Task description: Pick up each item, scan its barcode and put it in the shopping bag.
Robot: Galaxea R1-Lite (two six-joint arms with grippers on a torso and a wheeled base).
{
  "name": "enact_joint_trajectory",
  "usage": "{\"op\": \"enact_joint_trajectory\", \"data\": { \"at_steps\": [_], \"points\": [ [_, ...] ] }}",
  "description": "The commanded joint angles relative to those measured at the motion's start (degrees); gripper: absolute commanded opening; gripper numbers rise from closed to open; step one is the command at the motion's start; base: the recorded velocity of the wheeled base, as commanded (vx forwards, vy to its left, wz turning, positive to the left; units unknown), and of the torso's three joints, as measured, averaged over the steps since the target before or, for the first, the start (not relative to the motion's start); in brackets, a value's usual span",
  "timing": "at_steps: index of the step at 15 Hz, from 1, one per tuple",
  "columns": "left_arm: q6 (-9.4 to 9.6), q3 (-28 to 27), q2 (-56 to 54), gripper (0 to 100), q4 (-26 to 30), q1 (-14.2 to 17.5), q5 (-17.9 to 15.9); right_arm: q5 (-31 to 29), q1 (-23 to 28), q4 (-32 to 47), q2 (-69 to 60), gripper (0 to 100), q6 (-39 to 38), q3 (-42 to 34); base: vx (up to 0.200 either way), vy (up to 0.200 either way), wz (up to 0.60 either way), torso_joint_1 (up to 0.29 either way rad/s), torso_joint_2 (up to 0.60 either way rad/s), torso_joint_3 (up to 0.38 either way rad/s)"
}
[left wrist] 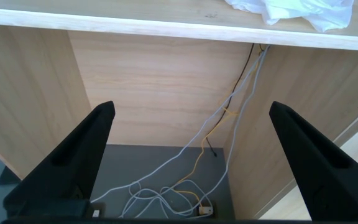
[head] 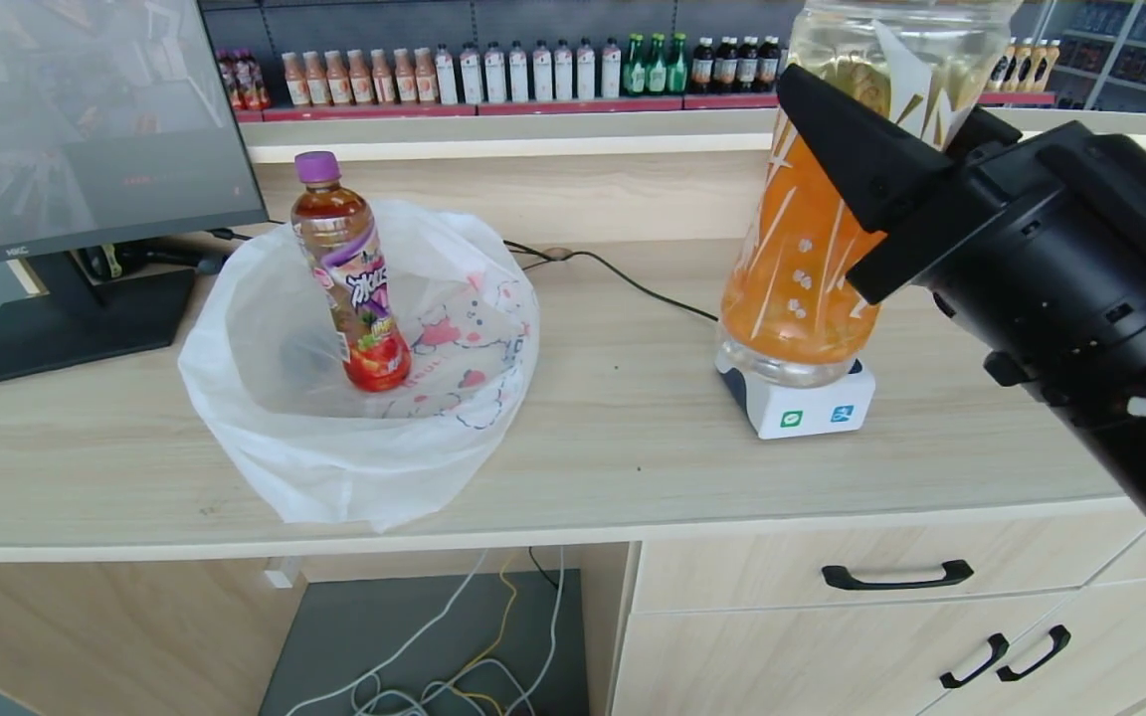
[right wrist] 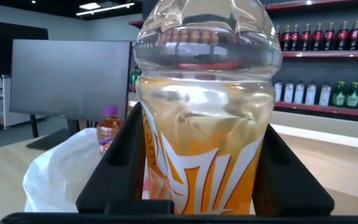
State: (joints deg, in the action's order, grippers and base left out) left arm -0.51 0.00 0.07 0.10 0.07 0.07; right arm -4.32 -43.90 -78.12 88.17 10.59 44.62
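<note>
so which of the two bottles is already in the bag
The purple-capped bottle, standing upright inside the shopping bag. The orange-labelled bottle is outside it, gripped by the right gripper at the white scanner.

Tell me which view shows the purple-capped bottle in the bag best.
The head view: the purple-capped bottle stands whole in the shopping bag, label visible. The right wrist view catches just its cap and shoulder beside the orange bottle. The left wrist view looks under the counter at cables and a bag corner.
</note>
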Motion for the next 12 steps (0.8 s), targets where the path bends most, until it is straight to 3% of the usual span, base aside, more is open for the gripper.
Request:
{"op": "enact_joint_trajectory", "data": {
  "at_steps": [1,7,11,12],
  "points": [
    [-0.02,0.0,0.01,100,-0.01,0.01,0.01,-0.52,0.13,-0.72,3.32,0,-0.66,-1.81,0.0,0.0,0.0,0.0,0.0,0.0],
    [0.07,0.0,0.01,100,-0.01,0.01,0.01,-1.22,1.36,-2.74,2.09,0,-3.39,-9.64,0.0,0.0,0.0,0.0,0.0,0.0],
    [-0.19,0.0,0.01,100,-0.01,0.01,0.01,-1.31,6.63,-3.18,1.21,0,-5.23,-11.66,0.0,0.0,0.0,0.0,0.0,0.0],
    [-0.19,0.0,0.01,100,-0.01,0.01,0.01,-1.31,8.48,-3.18,1.56,0,-5.06,-11.83,0.0,0.2,0.0,-0.002,0.0,-0.002]
  ]
}}
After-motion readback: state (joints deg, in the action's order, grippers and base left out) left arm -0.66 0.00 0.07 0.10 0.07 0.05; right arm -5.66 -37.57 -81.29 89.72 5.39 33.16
